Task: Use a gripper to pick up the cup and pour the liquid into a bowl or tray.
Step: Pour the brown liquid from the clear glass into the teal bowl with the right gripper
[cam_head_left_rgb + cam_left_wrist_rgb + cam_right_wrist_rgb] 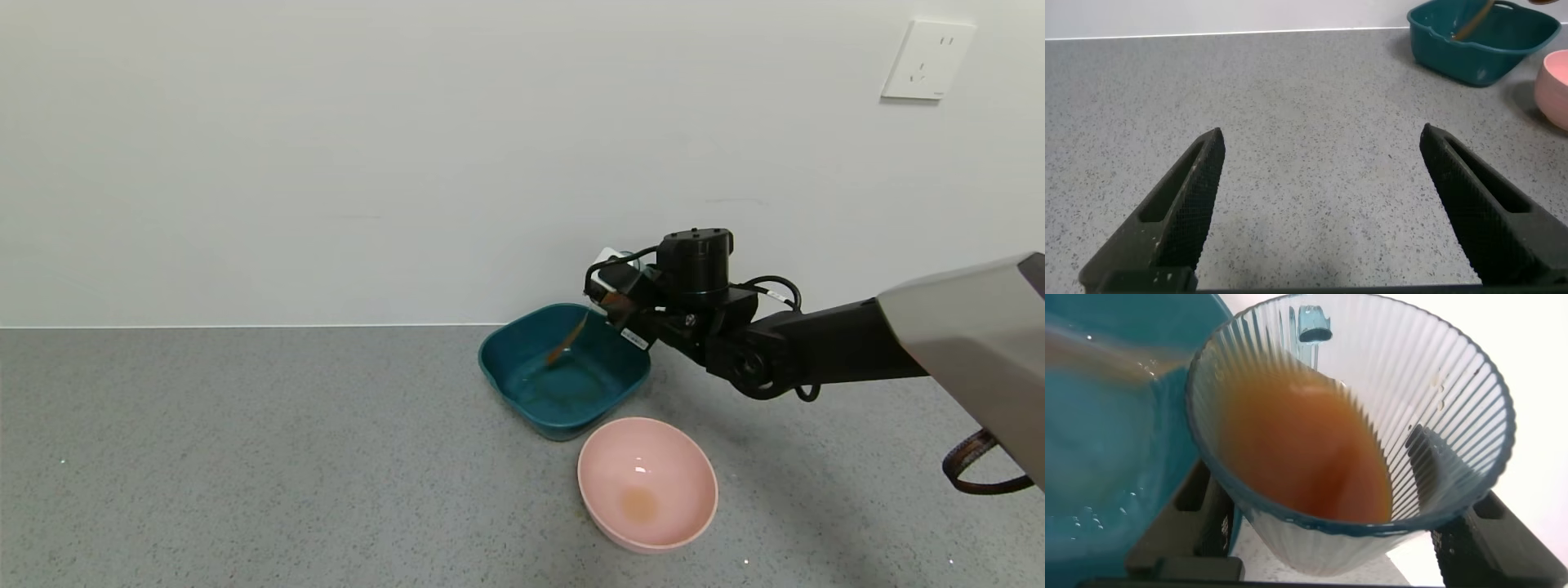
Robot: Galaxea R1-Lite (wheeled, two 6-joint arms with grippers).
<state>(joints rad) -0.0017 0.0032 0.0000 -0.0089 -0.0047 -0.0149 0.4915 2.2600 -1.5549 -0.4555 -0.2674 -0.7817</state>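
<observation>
Currently pour underway: right gripper [624, 304] clamped on ribbed cup [1351, 425], tilted over far rim of teal basin [502, 384]. Tea-coloured liquid [569, 343] streaming in; cup roughly half full. Left gripper [1323, 212] parked, fingers spread, nothing held.

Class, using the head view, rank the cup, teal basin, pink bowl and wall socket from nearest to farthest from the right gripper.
1. cup, held in the right gripper
2. teal basin, just below-left
3. pink bowl, nearer the robot
4. wall socket, high on the wall
</observation>
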